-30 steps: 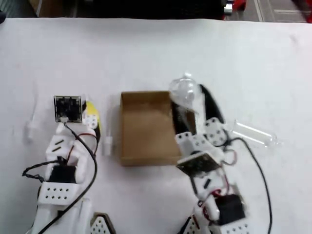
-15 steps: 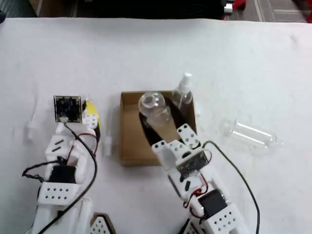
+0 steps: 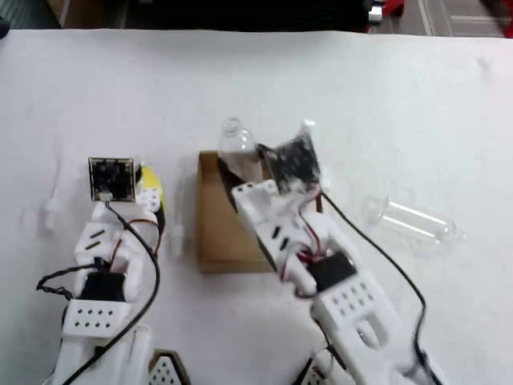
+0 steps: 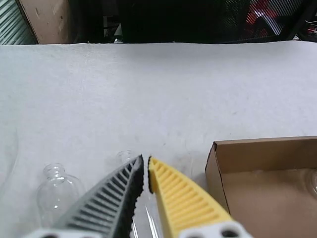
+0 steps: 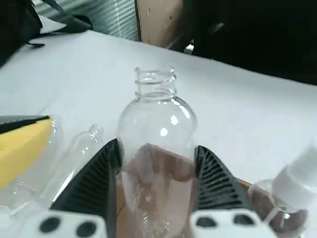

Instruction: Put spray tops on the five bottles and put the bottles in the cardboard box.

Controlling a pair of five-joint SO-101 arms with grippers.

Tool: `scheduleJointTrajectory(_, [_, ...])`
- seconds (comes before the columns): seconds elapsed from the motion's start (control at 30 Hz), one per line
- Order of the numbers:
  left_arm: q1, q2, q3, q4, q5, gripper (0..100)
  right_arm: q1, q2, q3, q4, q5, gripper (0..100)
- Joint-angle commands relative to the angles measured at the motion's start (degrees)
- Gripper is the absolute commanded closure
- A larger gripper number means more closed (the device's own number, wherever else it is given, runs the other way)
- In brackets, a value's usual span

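Observation:
My right gripper (image 3: 240, 164) (image 5: 157, 148) is shut on a clear bottle without a top (image 3: 233, 141) (image 5: 157, 124), held over the far left corner of the cardboard box (image 3: 215, 241) (image 4: 257, 153). A bottle with a white spray top (image 3: 307, 132) (image 5: 297, 183) stands at the box's far right corner. Another clear bottle (image 3: 413, 220) lies on the table right of the box. My left gripper (image 3: 151, 192) (image 4: 146, 166) sits left of the box, its grey and yellow fingers together. A loose white spray top (image 3: 175, 237) lies between it and the box.
By the left gripper lie two small clear bottles (image 4: 57, 191) (image 4: 126, 156). A small white piece (image 3: 52, 213) lies at the far left of the white table (image 3: 385, 88). The right arm's body (image 3: 321, 273) reaches across the box's right half.
The right arm has swung left with the clear bottle, from the box's far right corner to its far left corner. The left arm has not moved.

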Motion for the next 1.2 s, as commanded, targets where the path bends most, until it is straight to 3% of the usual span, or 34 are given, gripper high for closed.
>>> scheduleJointTrajectory(0.0, [1.01,-1.45,-1.93,-1.58,-0.62,97,0.66,9.98,-1.67,-11.82,-0.62,98.2])
scheduleJointTrajectory(0.27, [1.01,-1.45,-1.93,-1.67,-0.53,97,0.48,27.12,-1.49,-31.52,-0.62,98.2])
scheduleJointTrajectory(0.57, [2.86,-1.45,-1.93,-1.32,-0.62,97,0.31,39.60,-8.35,-32.22,-0.62,97.8])
scheduleJointTrajectory(0.93, [2.86,-1.45,-1.93,-1.32,-0.62,97,-1.36,40.92,-10.11,-32.22,-0.62,97.5])
scheduleJointTrajectory(1.17, [2.86,-1.45,-1.93,-1.32,-0.62,97,-1.36,43.56,-11.52,-32.31,-0.62,80.8])
